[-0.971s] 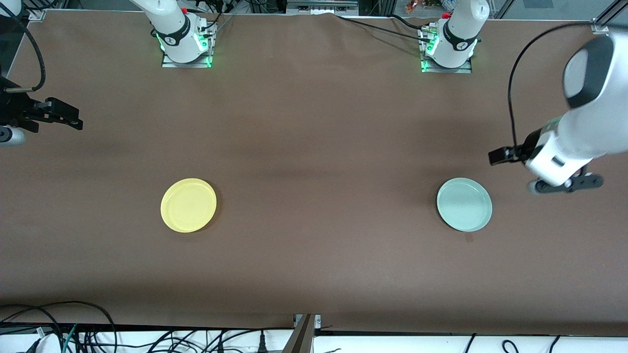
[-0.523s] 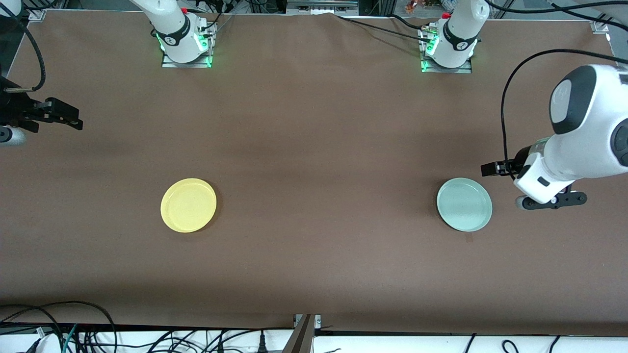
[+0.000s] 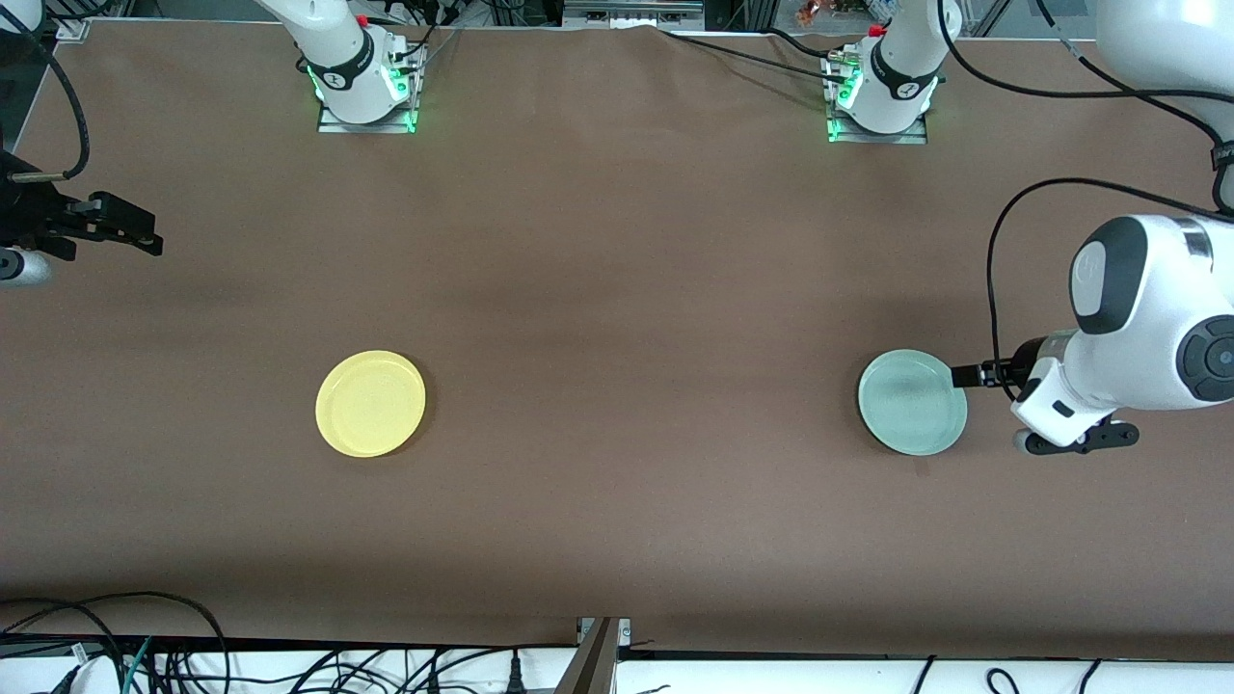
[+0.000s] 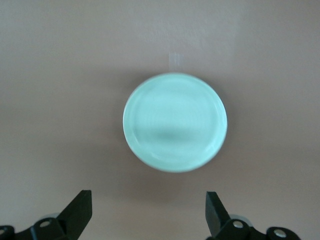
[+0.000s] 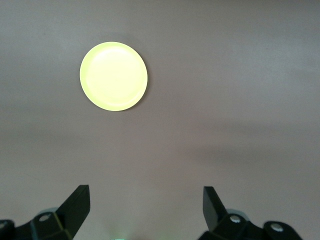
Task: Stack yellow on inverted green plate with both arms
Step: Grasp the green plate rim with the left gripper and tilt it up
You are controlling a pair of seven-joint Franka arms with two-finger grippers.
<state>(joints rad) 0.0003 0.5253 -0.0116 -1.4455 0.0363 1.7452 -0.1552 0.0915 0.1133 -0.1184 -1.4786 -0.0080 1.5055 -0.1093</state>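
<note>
1. A brown table (image 3: 617, 289) is seen, covered by a plain matte sheet. Both arm bases are bolted along its edge farthest from the front camera, each lit green at the foot. Loose black cables (image 3: 145, 655) are seen off the table's nearest edge.

2. The yellow plate (image 3: 370, 403) lies flat, rim up, toward the right arm's end of the table. The green plate (image 3: 912, 401) lies flat, rim up, toward the left arm's end, well apart from the yellow one. Nothing is stacked.

3. The left gripper (image 4: 149, 212) is held just beside the green plate, on the side toward the left arm's end of the table. Its fingers are spread wide, and nothing is held or touched.

4. The right gripper (image 5: 146, 210) is held over the table edge at the right arm's end, well apart from the yellow plate. Its fingers are likewise spread wide and empty. This arm is waiting.

5. The gap between each pair of fingers is shown by the wrist views. In the front view the left gripper's fingers can be seen. The spacing of the two plates is given by the front view alone.
</note>
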